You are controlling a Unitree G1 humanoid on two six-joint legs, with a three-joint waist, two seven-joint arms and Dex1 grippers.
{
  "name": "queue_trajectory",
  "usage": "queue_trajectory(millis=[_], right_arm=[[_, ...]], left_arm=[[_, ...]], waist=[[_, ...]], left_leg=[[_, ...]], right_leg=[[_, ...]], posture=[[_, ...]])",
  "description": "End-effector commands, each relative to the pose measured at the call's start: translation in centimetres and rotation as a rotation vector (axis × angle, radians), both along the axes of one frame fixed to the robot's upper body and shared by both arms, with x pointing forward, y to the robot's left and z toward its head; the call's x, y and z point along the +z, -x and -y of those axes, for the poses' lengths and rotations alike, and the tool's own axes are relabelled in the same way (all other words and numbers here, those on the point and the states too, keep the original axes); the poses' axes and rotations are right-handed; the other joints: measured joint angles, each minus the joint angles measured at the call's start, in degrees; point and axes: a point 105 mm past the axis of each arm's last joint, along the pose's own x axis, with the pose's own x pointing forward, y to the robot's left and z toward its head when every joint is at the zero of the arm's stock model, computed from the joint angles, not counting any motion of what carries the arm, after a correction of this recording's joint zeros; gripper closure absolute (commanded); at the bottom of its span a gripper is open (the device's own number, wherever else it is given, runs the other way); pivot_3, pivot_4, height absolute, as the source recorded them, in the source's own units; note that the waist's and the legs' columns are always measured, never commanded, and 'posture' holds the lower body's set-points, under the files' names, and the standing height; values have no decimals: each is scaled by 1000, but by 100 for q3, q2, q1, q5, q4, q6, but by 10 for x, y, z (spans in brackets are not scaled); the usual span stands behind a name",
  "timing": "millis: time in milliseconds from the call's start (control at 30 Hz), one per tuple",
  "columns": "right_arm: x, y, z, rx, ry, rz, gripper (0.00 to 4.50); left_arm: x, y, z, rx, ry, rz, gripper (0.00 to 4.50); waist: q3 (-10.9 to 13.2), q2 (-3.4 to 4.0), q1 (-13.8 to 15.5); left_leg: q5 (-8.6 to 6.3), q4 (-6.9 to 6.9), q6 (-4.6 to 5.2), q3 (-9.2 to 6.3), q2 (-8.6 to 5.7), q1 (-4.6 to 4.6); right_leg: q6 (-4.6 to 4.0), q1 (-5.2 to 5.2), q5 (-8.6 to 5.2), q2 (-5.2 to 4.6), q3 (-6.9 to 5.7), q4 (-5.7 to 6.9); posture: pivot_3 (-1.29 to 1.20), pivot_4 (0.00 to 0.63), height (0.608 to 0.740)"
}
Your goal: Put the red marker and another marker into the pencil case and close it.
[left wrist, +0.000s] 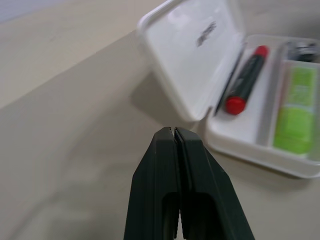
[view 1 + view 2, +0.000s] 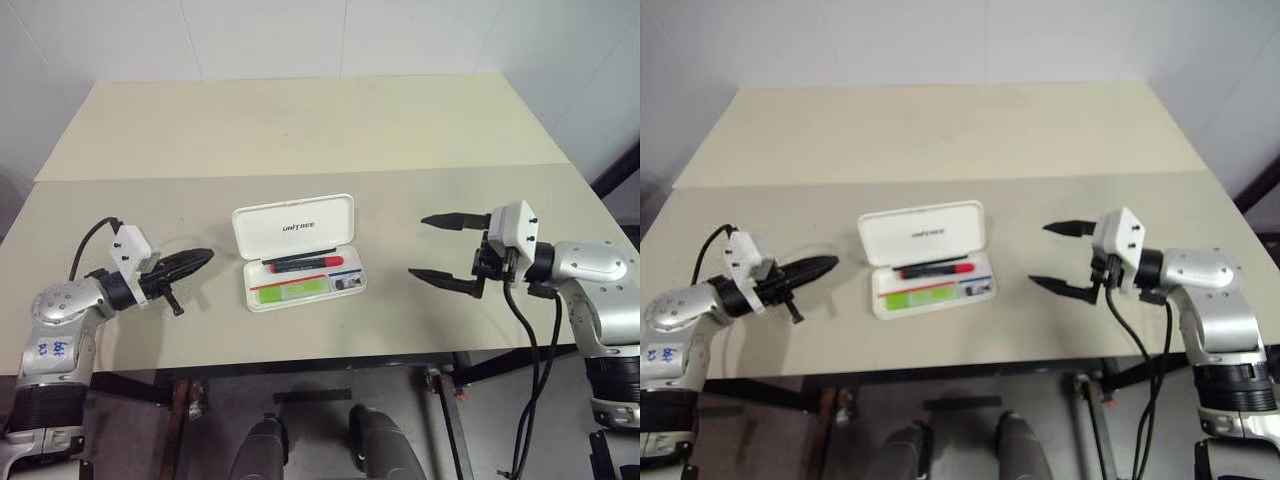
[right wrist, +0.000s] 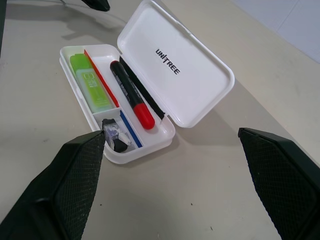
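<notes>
The white pencil case (image 2: 295, 228) lies open at the table's middle, its lid standing up at the back. Inside, the red marker (image 3: 131, 95) lies along the rear compartment, beside a thin black stick by the hinge. The light-green marker (image 3: 91, 84) rests in the front compartment. My left gripper (image 2: 205, 256) is shut and empty, a hand's width left of the case and pointing at it. To the right of the case, my right gripper (image 2: 418, 246) stands wide open with nothing between its fingers.
A small dark object (image 3: 115, 136) sits in the case's little end compartment. A second table (image 2: 300, 120) joins behind along a seam. The front table edge (image 2: 320, 362) runs close below both grippers. Black cables hang from both wrists.
</notes>
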Motion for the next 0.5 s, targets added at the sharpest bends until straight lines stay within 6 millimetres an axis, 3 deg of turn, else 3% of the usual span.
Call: queue_trajectory(millis=[33,200,500], right_arm=[[14,2,-3,10,-9,55,0],[15,3,-10,15,-13,61,0],[13,8,-15,5,-28,58,0]], left_arm=[[1,-7,-10,94,5,3,4452],[-6,-38,14,126,20,-30,4452],[10,-56,45,21,66,19,4452]], waist=[[0,0,1],[0,0,47],[0,-2,3]], left_leg=[[0,0,0,-1,0,0],[1,12,2,-11,-5,-3],[1,8,2,-8,-7,-5]], right_leg=[[0,0,0,0,-1,0],[4,6,3,-1,-8,5],[9,6,5,0,-6,-2]], posture=[[0,150,740],[0,150,740],[0,150,740]])
